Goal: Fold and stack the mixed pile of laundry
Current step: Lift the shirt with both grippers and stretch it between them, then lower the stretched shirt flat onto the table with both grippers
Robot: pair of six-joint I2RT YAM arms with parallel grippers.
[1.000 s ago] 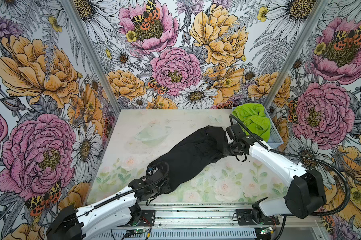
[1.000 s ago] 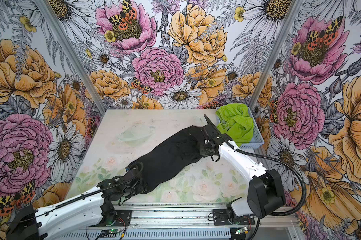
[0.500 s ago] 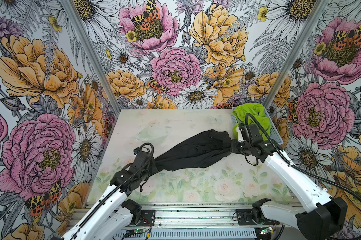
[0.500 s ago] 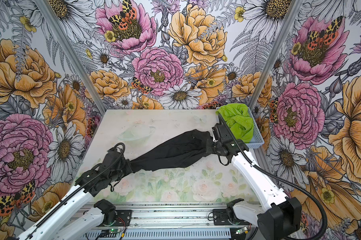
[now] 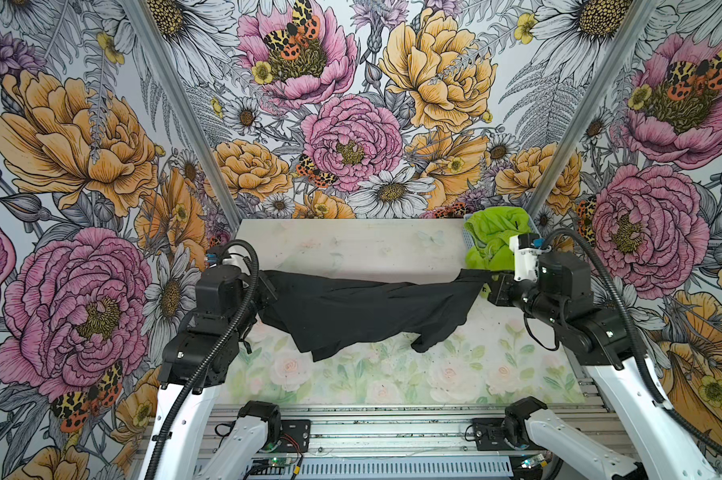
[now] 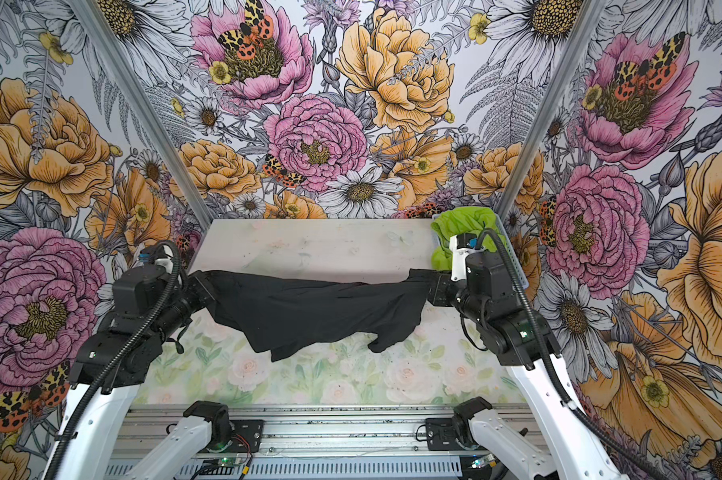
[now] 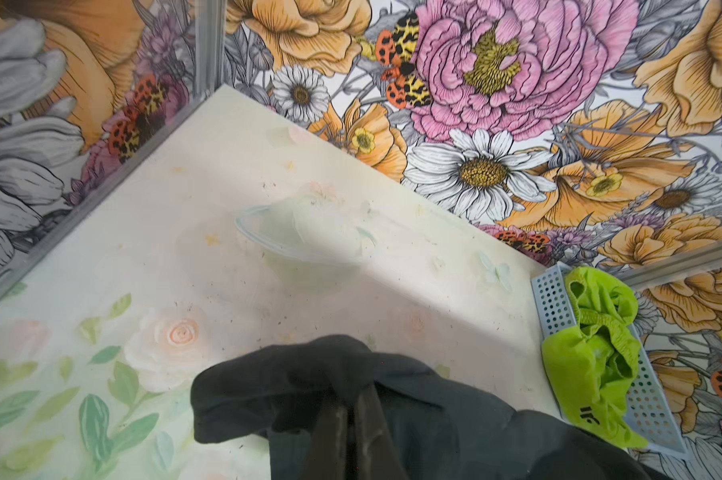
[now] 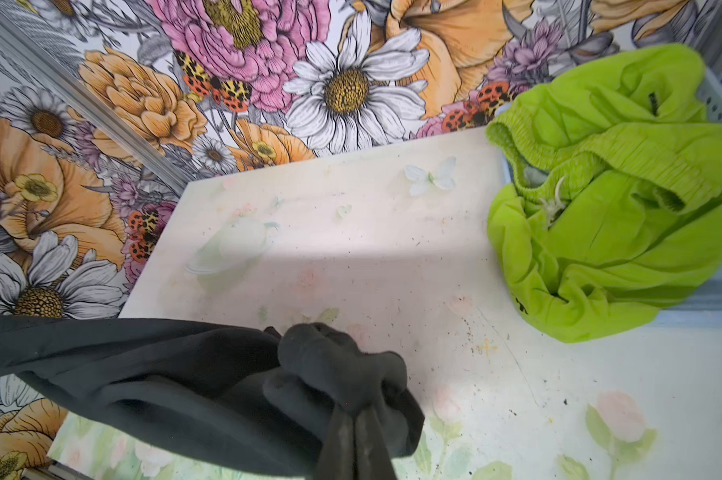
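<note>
**Black T-shirt strung between both arms above the mid-table**

The left gripper [image 5: 267, 286] is clenched on the left end of the black T-shirt [image 5: 367, 311] and the right gripper [image 5: 487, 284] on its right end. The cloth sags in twisted folds over the table [image 5: 351, 245]. The lime-green shorts [image 5: 492, 241] sit bunched in the basket [image 7: 554, 299] at the far right. From here I'd say: hold the tension even, lower both ends together, let the hanging edge land first, then draw it flat. The right end should stay clear of the shorts.
</note>
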